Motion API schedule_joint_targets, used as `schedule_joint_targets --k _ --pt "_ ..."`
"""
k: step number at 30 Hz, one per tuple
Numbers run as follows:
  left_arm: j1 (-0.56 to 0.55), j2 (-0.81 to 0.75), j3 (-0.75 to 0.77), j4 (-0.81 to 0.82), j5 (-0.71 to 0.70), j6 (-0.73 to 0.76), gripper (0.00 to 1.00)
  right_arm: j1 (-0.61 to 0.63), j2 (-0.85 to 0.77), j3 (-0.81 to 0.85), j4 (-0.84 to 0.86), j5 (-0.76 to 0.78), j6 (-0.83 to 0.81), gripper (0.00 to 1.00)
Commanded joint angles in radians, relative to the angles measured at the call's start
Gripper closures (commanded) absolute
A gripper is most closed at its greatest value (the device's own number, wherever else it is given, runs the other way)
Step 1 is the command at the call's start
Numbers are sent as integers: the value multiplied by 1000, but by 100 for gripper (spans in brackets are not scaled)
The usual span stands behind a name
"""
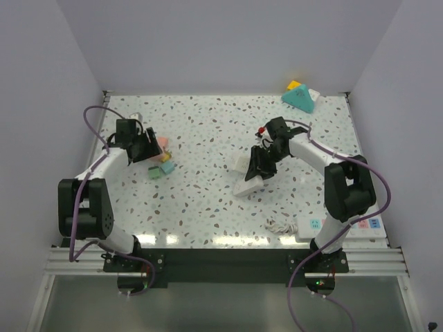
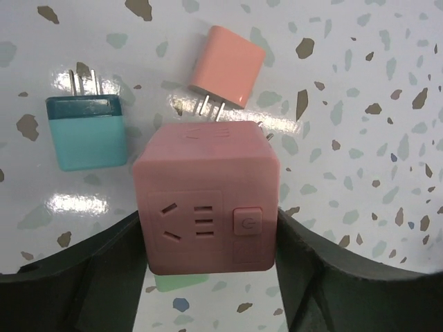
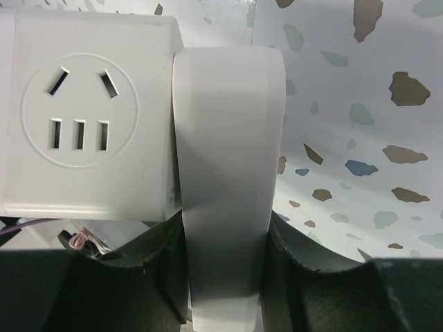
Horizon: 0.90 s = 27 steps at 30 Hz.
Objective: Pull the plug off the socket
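Note:
My left gripper (image 2: pixel 208 232) is opening around a pink cube socket (image 2: pixel 208 194), its fingers (image 2: pixel 104 277) beside both side faces. Beyond the cube a pink plug (image 2: pixel 227 66) lies with its prongs bare, pointing at the cube. My right gripper (image 3: pixel 223 249) is shut on a tall white plug (image 3: pixel 228 159) that sits flush against the right side of a white cube socket (image 3: pixel 86 117). The plug's prongs are hidden. From above, the left gripper (image 1: pixel 154 152) is at mid left. The right gripper (image 1: pixel 261 169) is at centre right, over the white plug (image 1: pixel 248 185) and white socket (image 1: pixel 240 164).
A teal plug (image 2: pixel 86 131) lies left of the pink cube with its prongs showing, and a green piece (image 2: pixel 180 280) shows under the cube. A teal and yellow block (image 1: pixel 301 97) sits at the back right. A white power strip (image 1: pixel 346 228) and a coiled cable (image 1: pixel 280 225) lie at the front right.

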Motion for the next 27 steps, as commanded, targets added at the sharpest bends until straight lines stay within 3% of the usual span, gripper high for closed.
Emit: schedule_joint_targets --k 1,2,3,7,12,14,20,27 --pt "8 1 46 0 -46 11 26 7 10 -20 -32 51 -67 100" --pt "6 -2 49 -4 -40 11 16 7 10 -17 -34 44 -70 100" --pt "6 -10 52 -4 -31 12 0 7 8 -14 -34 32 -73 100" --pt "-12 -106 59 9 70 12 0 7 8 6 -40 18 -80 100" --pt "-267 -114 147 -11 295 32 0 16 29 19 -51 -19 -102 100" --pt "-369 -98 148 67 370 19 0 19 36 26 -55 -37 -111 100" --pt "-485 -1 154 192 515 55 0 28 54 34 -58 -60 -117 100" --pt "-551 120 269 69 478 184 0 37 51 34 -61 -68 -123 100"
